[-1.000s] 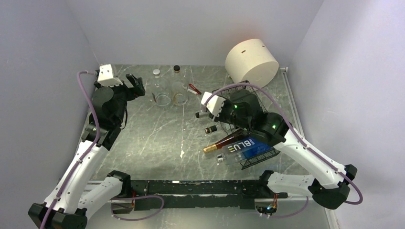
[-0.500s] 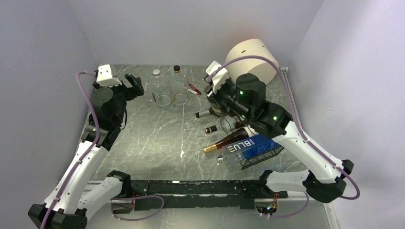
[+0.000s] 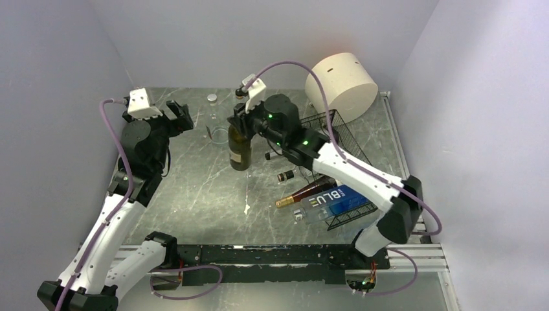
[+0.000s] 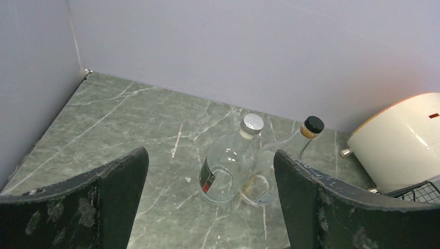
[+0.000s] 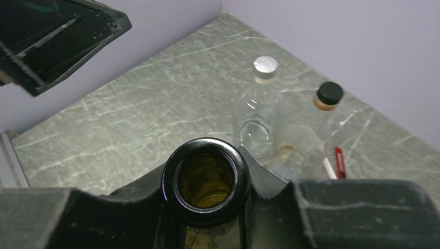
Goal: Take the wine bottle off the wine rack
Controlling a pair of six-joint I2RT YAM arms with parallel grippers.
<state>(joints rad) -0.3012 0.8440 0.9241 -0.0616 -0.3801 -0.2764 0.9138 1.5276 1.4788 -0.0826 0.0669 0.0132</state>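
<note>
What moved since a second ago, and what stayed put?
The right gripper, shut on the neck of the wine bottle, rose from the wine rack and swung left. The bottle now hangs upright, clear of the rack; whether it touches the table is unclear. The left gripper stayed open and in place. The BLU bottle and the clear bottles did not move.

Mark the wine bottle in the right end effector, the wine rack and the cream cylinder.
wine bottle (image 3: pixel 240 150), top external view, on its dark body.
wine rack (image 3: pixel 346 135), top external view, on its far wire-mesh wall.
cream cylinder (image 3: pixel 336 78), top external view, on its flat end face.
</note>
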